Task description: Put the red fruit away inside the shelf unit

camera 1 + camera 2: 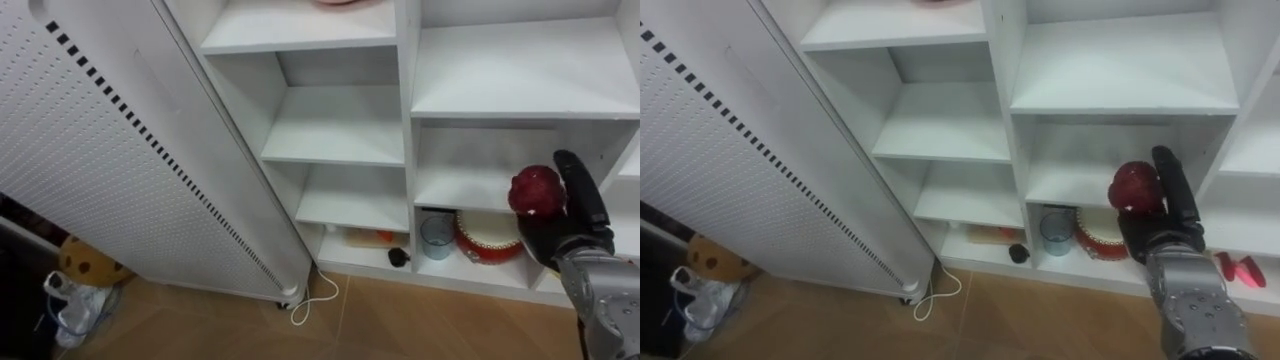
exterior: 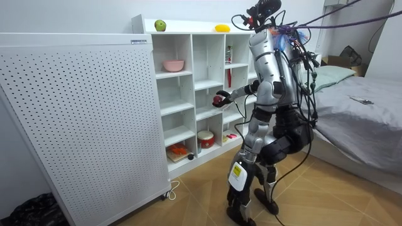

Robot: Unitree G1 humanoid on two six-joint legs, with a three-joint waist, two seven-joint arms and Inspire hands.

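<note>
Red fruit [image 1: 537, 190], round and dark-skinned, sits in the robot's right hand [image 1: 577, 238]. The dark fingers [image 1: 578, 185] are curled up behind and around it, so the grip looks secure. The hand holds it in the air just in front of the white closet [image 1: 405, 80], level with the front edge of a shelf in the column right of the closet's middle. It is not yet resting on any board.

In the room view the robot stands facing the closet with that arm stretched toward it. A green fruit [image 2: 160, 25] and a yellow fruit [image 2: 222, 27] lie on the closet's top board, well apart. They may still have to be brought down, though the task does not say so.

Most compartments are bare. A pink bowl [image 2: 174, 65] sits on an upper shelf, and a red round tin [image 1: 487, 240] and a glass cup [image 1: 436, 235] stand on the bottom one. A white perforated panel [image 1: 120, 150] stands beside the closet.

I judge the work to be early: one fruit is in hand and close to being set down, and none is clearly placed inside.
</note>
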